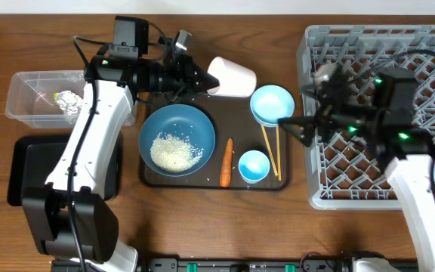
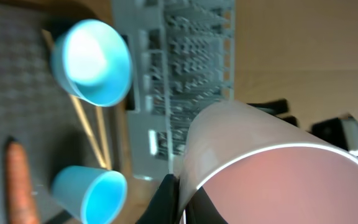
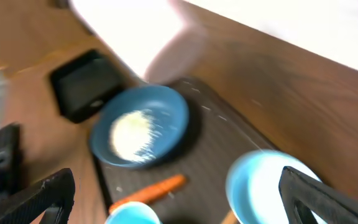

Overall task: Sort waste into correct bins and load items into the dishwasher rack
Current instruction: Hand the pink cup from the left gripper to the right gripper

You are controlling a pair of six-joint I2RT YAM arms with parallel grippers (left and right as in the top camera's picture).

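My left gripper is shut on the rim of the pink cup, holding it on its side over the back of the brown tray; the left wrist view shows the jaws pinching the cup wall. My right gripper is open and empty beside the larger light-blue bowl, at the left edge of the grey rack. The dark-blue bowl holds rice. The carrot, small light-blue bowl and chopsticks lie on the tray. No white paper shows.
The brown serving tray sits mid-table. The clear tub at the left holds the foil ball and a yellow-green scrap. The black tray lies in front of it, partly under the left arm.
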